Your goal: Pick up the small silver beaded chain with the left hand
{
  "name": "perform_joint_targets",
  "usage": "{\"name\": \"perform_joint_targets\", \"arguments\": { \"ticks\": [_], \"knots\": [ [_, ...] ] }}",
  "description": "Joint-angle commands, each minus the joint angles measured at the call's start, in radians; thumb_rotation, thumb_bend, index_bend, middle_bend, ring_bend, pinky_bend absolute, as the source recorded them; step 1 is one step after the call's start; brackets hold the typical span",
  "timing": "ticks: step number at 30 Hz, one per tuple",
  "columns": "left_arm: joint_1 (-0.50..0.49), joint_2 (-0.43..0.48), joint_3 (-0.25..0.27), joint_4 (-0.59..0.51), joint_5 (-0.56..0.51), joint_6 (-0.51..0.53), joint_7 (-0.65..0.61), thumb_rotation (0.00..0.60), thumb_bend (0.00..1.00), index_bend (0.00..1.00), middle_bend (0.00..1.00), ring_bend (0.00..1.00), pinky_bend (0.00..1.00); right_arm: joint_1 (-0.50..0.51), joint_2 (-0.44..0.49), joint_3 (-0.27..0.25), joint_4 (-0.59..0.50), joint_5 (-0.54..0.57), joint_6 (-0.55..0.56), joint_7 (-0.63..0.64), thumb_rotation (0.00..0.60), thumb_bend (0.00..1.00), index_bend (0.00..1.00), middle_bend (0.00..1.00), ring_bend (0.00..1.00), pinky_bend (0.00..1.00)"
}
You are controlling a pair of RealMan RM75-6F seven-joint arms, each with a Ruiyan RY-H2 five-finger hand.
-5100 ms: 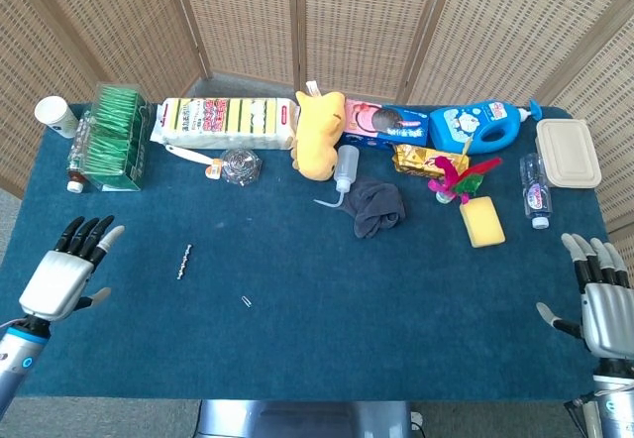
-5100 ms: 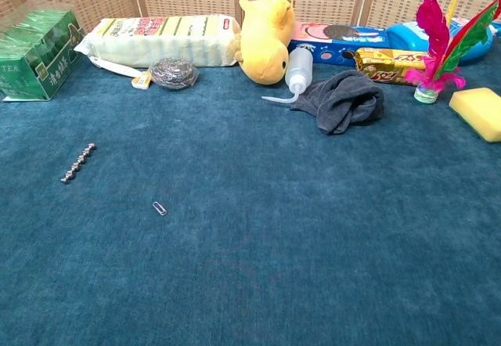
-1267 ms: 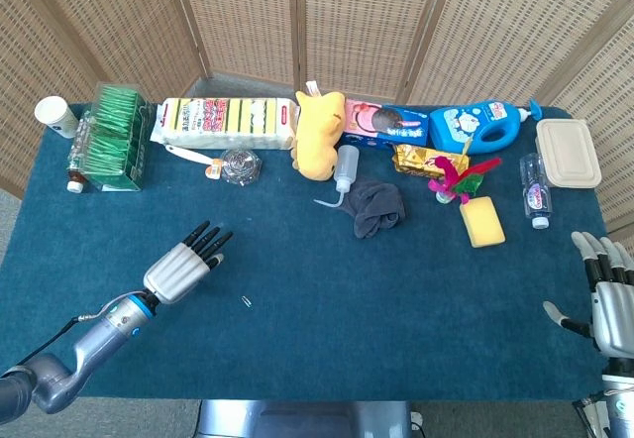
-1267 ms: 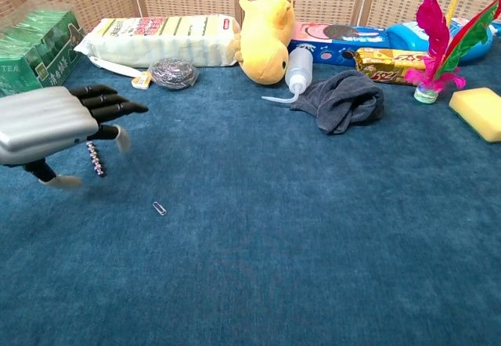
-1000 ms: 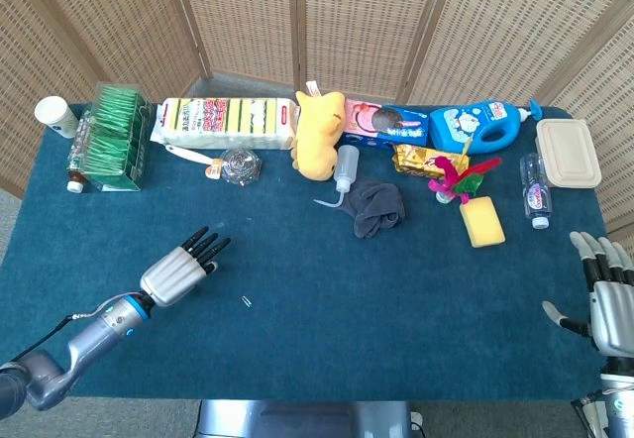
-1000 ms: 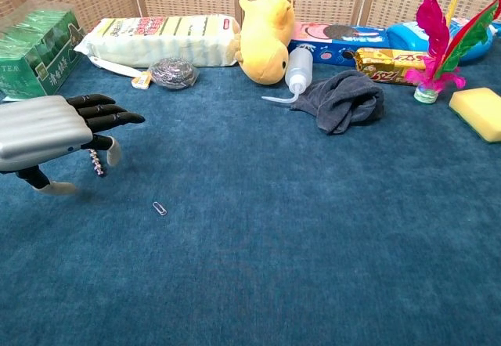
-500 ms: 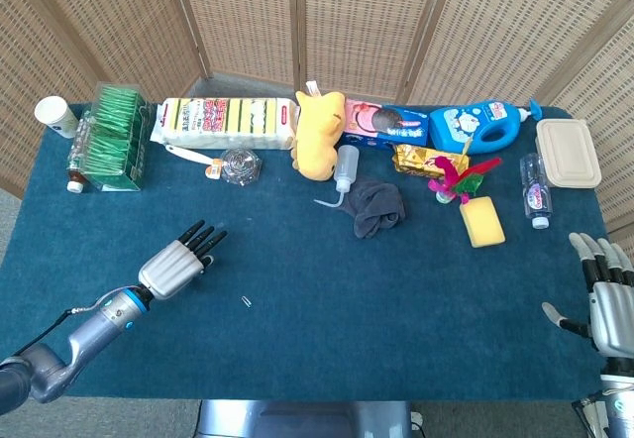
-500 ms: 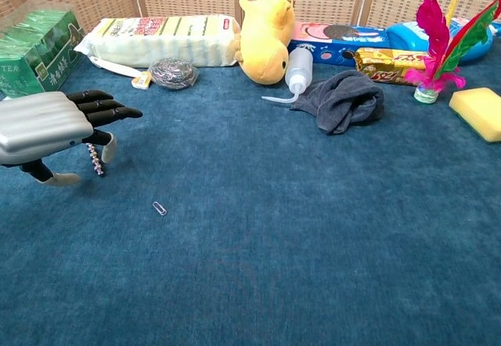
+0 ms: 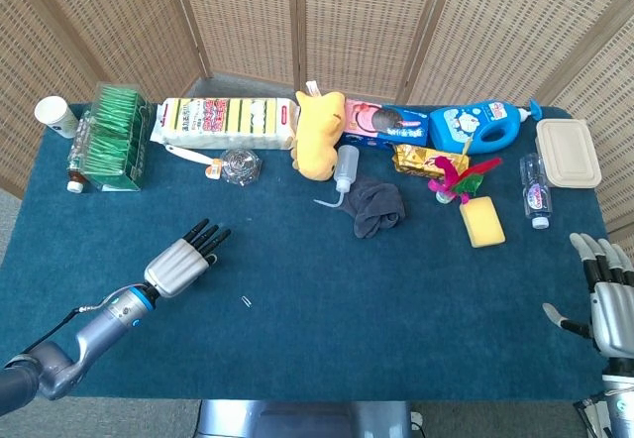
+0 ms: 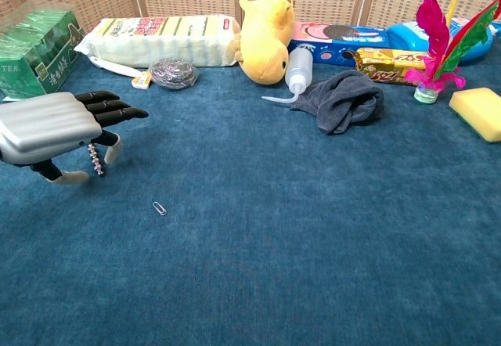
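Observation:
In the chest view the small silver beaded chain (image 10: 95,160) lies on the cloth under my left hand (image 10: 55,131). Its top end disappears under the fingers beside the thumb, so the hand pinches it. The other fingers stretch flat toward the right. From the head view, my left hand (image 9: 183,263) sits over the front-left part of the blue tablecloth (image 9: 327,289) and hides the chain. My right hand (image 9: 609,304) stays at the table's right front edge, fingers spread and holding nothing.
A small paper clip (image 10: 160,208) lies just right of my left hand. Along the back stand a green tea box (image 10: 35,48), a sponge pack (image 10: 160,37), a steel scourer (image 10: 172,73), a yellow plush (image 10: 266,37), a squeeze bottle (image 10: 297,68) and a grey cloth (image 10: 340,99).
My left hand came in from the left edge to the chain, which went from lying slanted on the cloth to lying slanted the other way under the fingers. Over the last second the hand only shifted slightly.

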Motion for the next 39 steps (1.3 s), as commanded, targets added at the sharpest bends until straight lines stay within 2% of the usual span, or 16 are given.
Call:
{"name": "perform_joint_targets", "arguments": {
  "ticks": [1, 28, 39],
  "knots": [
    [0.0, -0.003, -0.002, 0.002, -0.007, -0.005, 0.003, 0.6, 0.53, 0.43, 0.0, 0.0, 0.0, 0.0, 0.001, -0.001, -0.001, -0.001, -0.001, 0.002, 0.6, 0.17, 0.0, 0.0, 0.0, 0.0],
    [-0.012, -0.028, -0.018, -0.017, -0.047, -0.039, 0.075, 0.6, 0.54, 0.45, 0.0, 0.0, 0.0, 0.002, 0.004, -0.004, -0.008, 0.0, -0.01, 0.009, 0.6, 0.17, 0.0, 0.0, 0.0, 0.0],
    [-0.011, -0.031, -0.022, -0.018, -0.063, -0.044, 0.102, 0.6, 0.59, 0.49, 0.0, 0.0, 0.0, 0.004, 0.01, -0.005, -0.011, -0.003, -0.015, 0.025, 0.6, 0.17, 0.0, 0.0, 0.0, 0.0]
  ]
}}
